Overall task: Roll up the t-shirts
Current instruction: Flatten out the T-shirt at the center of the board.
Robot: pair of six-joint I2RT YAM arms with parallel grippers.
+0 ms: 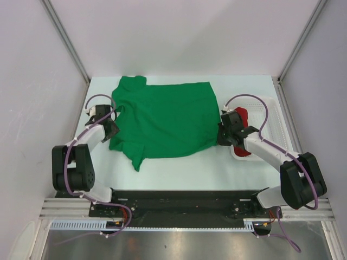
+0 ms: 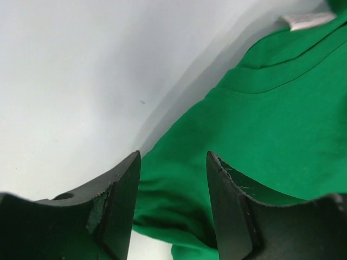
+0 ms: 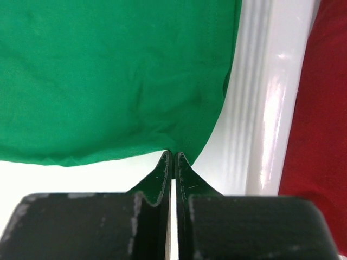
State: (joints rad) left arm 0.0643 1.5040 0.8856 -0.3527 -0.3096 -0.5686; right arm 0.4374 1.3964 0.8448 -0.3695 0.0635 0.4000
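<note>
Green t-shirt [image 1: 162, 119] lies spread out flat mid-desk, collar toward the left arm, hem toward the right arm. One sleeve points to the far left corner, the other to the near side. A few wrinkles along the near edge and by the hem, not rolled. White desk [image 1: 179, 168] bare around it.

Left claw [image 1: 111, 127] is at the collar side of the shirt, low over the cloth edge. In the left wrist view the claw [image 2: 173, 162] is spread, both black fingers [image 2: 122, 200] apart. Green cloth [image 2: 260, 135] shows in the gap and under them, nothing pinched. White neck label [image 2: 303, 20] is at the top right, desk [image 2: 70, 81] on the left.

Right claw [image 1: 225, 132] is at the hem side, just beside the basket. In the right wrist view the claw [image 3: 173, 157] is pressed together, tips right at the hem edge of the green shirt [image 3: 108, 76]. Can't tell if any cloth is nipped between them.

Red t-shirt [image 1: 242, 115] sits in the white mesh basket [image 1: 274, 124] at the right of the desk, partly hidden by the right arm. The right wrist view shows red cloth [image 3: 320, 108] past the white basket rim [image 3: 260, 108].
</note>
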